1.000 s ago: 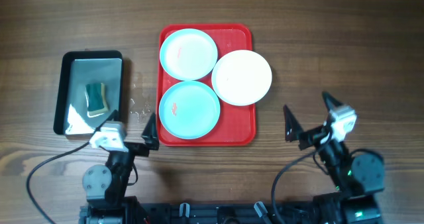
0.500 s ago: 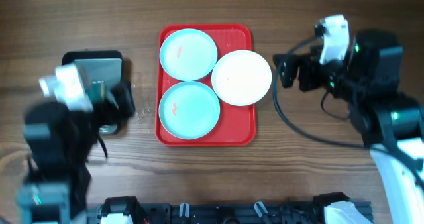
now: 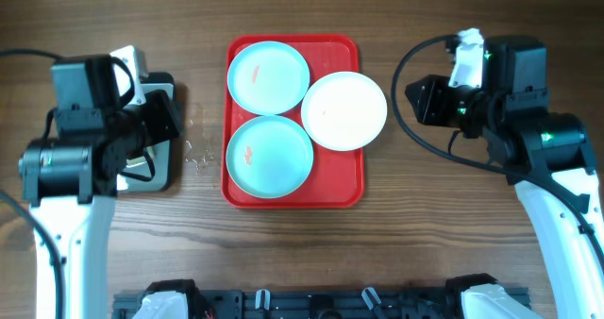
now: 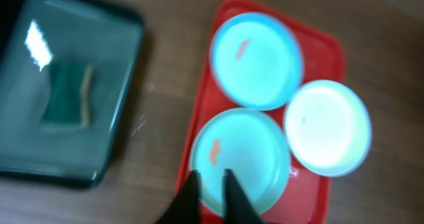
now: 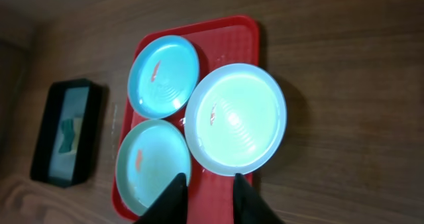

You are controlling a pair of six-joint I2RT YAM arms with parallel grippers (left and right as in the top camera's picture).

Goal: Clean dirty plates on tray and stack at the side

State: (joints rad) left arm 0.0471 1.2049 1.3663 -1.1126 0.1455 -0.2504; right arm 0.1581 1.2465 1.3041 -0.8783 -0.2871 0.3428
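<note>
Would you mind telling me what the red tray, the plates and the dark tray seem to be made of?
The red tray looks like matte plastic: even colour, moulded rounded corners. The turquoise plates and the white plate show a smooth sheen, so glossy plastic or glazed ceramic; I cannot tell which. The dark tray is probably metal, given its mirror-like glare.

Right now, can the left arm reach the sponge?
Probably yes. The sponge lies uncovered in the dark tray, with nothing on top of it. The left gripper hangs almost shut nearby, above the table, so the way down to it looks free.
</note>
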